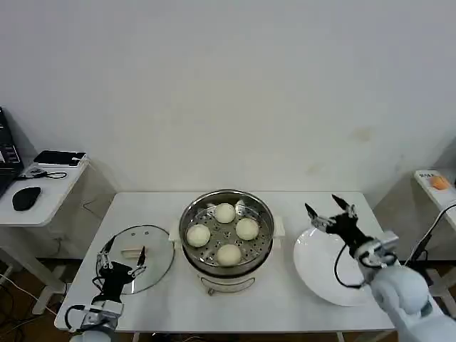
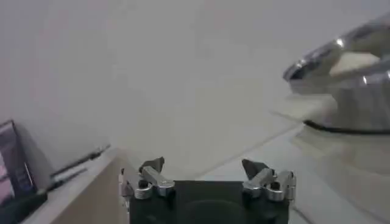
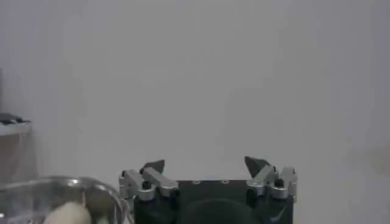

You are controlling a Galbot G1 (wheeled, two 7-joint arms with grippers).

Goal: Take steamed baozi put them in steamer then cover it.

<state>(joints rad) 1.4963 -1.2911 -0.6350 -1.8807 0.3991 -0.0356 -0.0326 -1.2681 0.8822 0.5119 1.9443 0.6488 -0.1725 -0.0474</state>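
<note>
Baozi: four smooth round cream-white steamed buns (image 1: 225,213) lie on the perforated tray inside the steamer.
Steamer: round shiny stainless-steel pot (image 1: 265,214) on a cream-white base, mid-table, uncovered.
Cover: round clear glass lid with cream bar handle (image 1: 153,242) lies flat near the table's front-left corner.
Left gripper (image 1: 120,258): jaws apart, poised over the lid's handle.
Right gripper (image 1: 326,209): jaws apart, above the flat white plate (image 1: 317,267) at the table's right edge.
</note>
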